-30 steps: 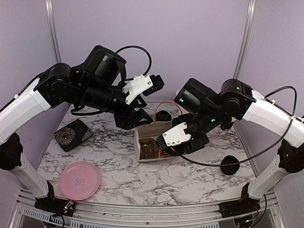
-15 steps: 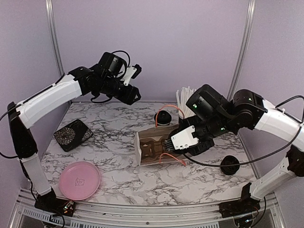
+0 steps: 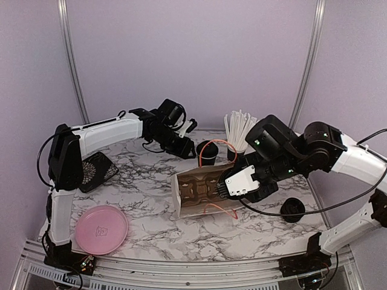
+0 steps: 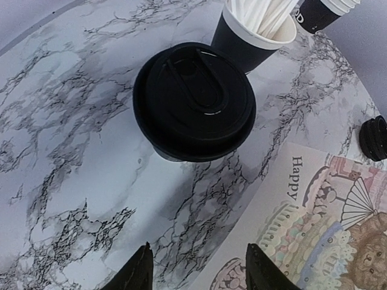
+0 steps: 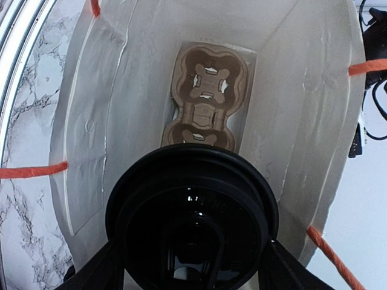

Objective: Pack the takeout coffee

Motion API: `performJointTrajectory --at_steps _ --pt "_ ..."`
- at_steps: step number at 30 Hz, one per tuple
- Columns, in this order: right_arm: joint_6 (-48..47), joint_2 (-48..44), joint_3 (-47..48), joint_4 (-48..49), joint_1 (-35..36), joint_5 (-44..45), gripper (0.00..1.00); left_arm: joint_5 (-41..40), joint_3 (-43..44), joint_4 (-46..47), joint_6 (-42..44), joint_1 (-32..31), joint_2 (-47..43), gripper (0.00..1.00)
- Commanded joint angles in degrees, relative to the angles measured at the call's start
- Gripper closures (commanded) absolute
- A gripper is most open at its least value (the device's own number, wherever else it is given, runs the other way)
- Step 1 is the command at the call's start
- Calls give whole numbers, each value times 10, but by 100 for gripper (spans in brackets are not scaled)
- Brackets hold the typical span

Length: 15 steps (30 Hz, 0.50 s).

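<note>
My right gripper (image 5: 190, 269) is shut on a black takeout coffee cup (image 5: 190, 217), seen lid first, at the mouth of a paper bag (image 5: 115, 90). A brown cup carrier (image 5: 205, 96) lies at the bag's bottom. In the top view the bag (image 3: 199, 190) stands upright with the right gripper (image 3: 227, 188) at its right end. A second lidded black cup (image 4: 193, 99) stands on the table behind the bag (image 4: 314, 223), also visible from above (image 3: 208, 152). My left gripper (image 4: 199, 275) is open and empty, hovering just short of that cup (image 3: 184, 148).
A black cup of white straws (image 4: 257, 27) and a stack of cups (image 4: 320, 12) stand to the right of the lidded cup. A loose black lid (image 3: 292, 209) lies at the right. A pink plate (image 3: 101, 229) and a black patterned box (image 3: 91, 171) are at the left.
The bag stayed upright. My left arm swung down from high up to the back of the table near the standing cup. The right gripper kept its cup.
</note>
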Motion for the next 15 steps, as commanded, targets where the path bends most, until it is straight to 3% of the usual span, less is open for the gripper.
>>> performJointTrajectory --at_steps 1,15 --pt "4 -15 3 17 3 0 50 41 15 17 4 -21 20 47" --pt "-31 -37 -61 79 3 38 50 92 -3 -1 30 -52 49 48"
